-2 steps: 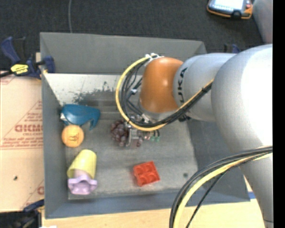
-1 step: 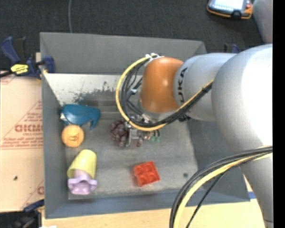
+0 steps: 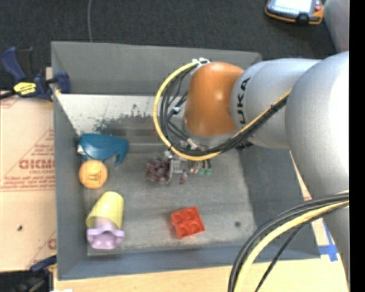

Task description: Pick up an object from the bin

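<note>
Claw (image 3: 173, 168): largely hidden beneath the arm's orange cover (image 3: 210, 99); grip state cannot be told. Small dark maroon thing (image 3: 154, 170): just beside claw's left, shape indistinct. Red brick (image 3: 187, 222): below claw, apart.

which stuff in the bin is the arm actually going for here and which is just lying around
In hand:
- hand, low over the middle of the bin
- small dark reddish thing, nearest to the hand, so probably its target

Just lying about:
- blue scoop-shaped thing
- orange ball
- yellow cup with a lilac end
- red studded brick
</note>
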Tool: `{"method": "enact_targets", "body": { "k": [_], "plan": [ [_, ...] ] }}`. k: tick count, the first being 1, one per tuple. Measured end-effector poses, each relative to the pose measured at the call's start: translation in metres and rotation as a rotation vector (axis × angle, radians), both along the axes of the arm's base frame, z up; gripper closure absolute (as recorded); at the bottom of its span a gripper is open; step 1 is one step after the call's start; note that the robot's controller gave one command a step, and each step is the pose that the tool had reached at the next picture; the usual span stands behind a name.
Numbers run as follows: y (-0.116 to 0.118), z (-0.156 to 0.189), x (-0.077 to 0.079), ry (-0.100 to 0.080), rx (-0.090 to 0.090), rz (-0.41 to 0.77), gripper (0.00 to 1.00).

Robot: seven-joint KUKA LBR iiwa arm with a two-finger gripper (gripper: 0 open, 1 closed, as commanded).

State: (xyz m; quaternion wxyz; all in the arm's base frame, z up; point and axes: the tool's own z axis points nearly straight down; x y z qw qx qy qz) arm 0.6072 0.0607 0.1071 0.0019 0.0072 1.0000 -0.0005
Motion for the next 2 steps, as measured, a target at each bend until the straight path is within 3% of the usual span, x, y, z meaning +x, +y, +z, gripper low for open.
{"method": "enact_targets", "body": {
  "k": [2],
  "plan": [
    [0.0,0.047,0.002,-0.008,0.001,0.001,1.0]
  ]
}}
